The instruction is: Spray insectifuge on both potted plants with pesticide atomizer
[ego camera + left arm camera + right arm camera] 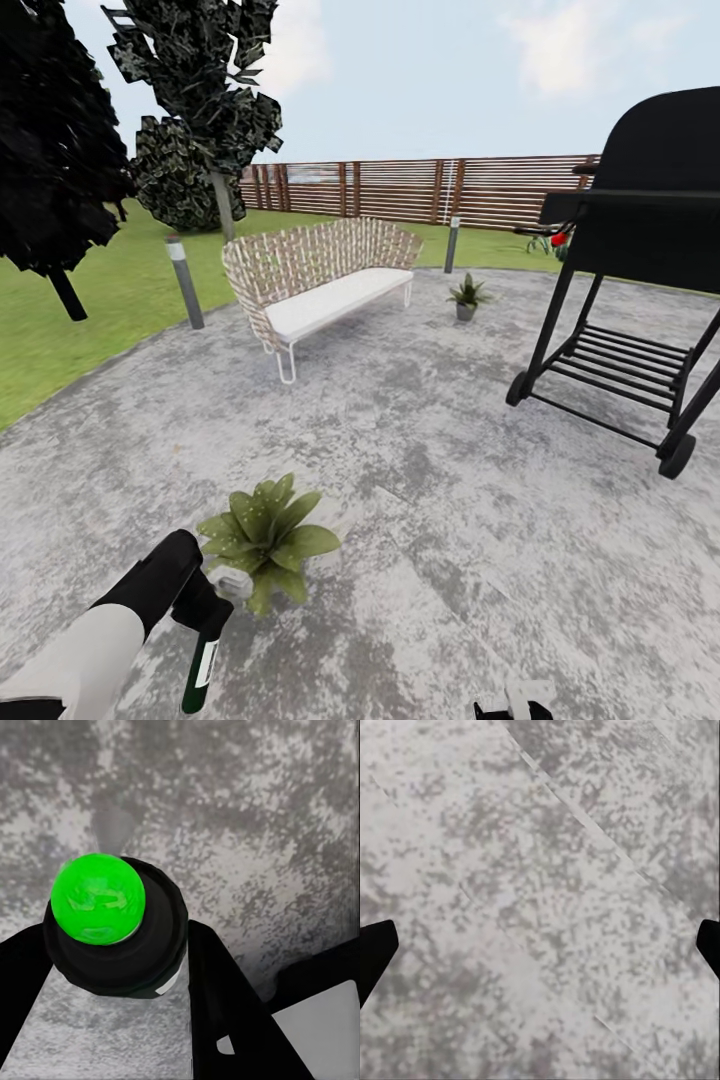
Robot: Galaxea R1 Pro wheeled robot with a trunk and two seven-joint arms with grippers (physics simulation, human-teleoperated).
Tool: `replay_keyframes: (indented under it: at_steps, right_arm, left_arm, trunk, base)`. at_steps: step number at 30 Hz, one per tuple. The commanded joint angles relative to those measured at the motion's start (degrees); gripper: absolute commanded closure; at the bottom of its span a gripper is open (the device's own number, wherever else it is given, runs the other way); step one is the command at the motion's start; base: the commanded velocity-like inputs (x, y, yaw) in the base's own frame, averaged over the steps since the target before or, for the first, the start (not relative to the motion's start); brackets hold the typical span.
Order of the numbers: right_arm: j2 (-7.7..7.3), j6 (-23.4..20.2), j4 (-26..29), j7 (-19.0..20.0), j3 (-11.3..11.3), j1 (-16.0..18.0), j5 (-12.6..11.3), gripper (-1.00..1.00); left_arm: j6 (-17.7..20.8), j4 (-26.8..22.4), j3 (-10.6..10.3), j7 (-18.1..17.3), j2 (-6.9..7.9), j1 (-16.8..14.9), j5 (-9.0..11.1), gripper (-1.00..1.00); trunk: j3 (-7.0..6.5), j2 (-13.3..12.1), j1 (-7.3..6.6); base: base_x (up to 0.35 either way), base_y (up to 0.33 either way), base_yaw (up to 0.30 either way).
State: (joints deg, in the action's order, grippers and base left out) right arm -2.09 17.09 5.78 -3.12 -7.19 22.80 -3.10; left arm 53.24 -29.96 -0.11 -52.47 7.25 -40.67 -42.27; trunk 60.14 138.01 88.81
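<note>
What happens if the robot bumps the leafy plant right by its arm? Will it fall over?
Probably not: the broad-leaved potted plant sits low on flat patio. Its leaves would likely bend. The small pot looks light, so it might slide.

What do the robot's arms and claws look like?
The left arm is a smooth white tube that turns black toward the wrist. The left gripper has flat, broad black fingers beside a white panel. The right gripper shows two black fingertips.
</note>
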Motion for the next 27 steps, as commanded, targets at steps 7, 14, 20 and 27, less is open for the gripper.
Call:
replay_keyframes:
  at_steps: [7, 14, 20, 27]
  right_arm:
    - [-0.07, 0.12, -0.10, -0.17, -0.57, 0.01, -0.23, -1.00]
    - [-0.36, 0.17, -0.08, -0.13, -0.71, 0.01, -0.11, -1.00]
    - [-1.07, 0.06, -0.16, -0.13, -0.81, 0.03, -0.14, -1.00]
    - [-0.91, 0.05, -0.15, -0.13, -0.73, 0.03, -0.23, -1.00]
  left_arm:
    - [-8.60, -0.03, 1.83, 5.06, 0.07, 6.54, 2.67, 1.00]
    - [-10.85, 0.33, 5.17, 14.75, 0.11, 7.95, 9.47, 1.00]
    - [-10.40, 0.24, 5.18, 14.94, 0.08, 7.95, 9.56, 1.00]
    - [-10.01, -0.34, 5.12, 14.70, -0.08, 7.40, 9.62, 1.00]
  trunk:
    - [0.05, 0.02, 0.01]
    - [0.05, 0.02, 0.01]
    - [0.05, 0.02, 0.01]
    - [0.05, 0.02, 0.01]
  base:
    - [0.061, -0.061, 0.126]
    - [0.000, 0.000, 0.005]
    - [0.000, 0.000, 0.000]
    - [0.000, 0.000, 0.165]
